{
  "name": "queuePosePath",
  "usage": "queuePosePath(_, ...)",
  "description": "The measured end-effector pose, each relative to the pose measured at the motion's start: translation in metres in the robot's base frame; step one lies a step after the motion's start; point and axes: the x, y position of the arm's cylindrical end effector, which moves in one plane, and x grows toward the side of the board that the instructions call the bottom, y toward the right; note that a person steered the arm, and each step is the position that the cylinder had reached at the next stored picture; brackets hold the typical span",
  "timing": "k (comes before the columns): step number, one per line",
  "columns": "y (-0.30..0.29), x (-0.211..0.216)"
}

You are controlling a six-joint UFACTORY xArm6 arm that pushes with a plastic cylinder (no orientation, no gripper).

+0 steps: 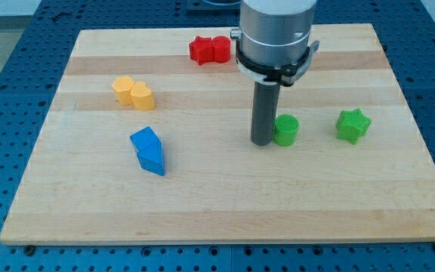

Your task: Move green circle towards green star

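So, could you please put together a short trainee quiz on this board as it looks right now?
1. True or false: my tip stands at the view's left of the green circle.
2. Which block lies to the view's right of the green circle? A red B green star C blue
3. Fill in: the yellow block lies toward the view's ____ of the blue block.

Key: 1 true; 2 B; 3 top.

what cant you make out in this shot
- Camera view: whether my tip touches the green circle or just sits beside it on the view's left; no gap shows.
- The arm above the rod: cut off by the view's top edge.
- The red block's exact shape: too small.
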Motion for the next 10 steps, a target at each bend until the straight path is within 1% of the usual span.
queuePosePath(3,0.006,0.0)
queuePosePath(6,0.037,0.0)
queuePosePath(7,0.033,-0.009)
queuePosePath(9,0.029,-0.041)
queuePosePath(10,0.036,-0.042)
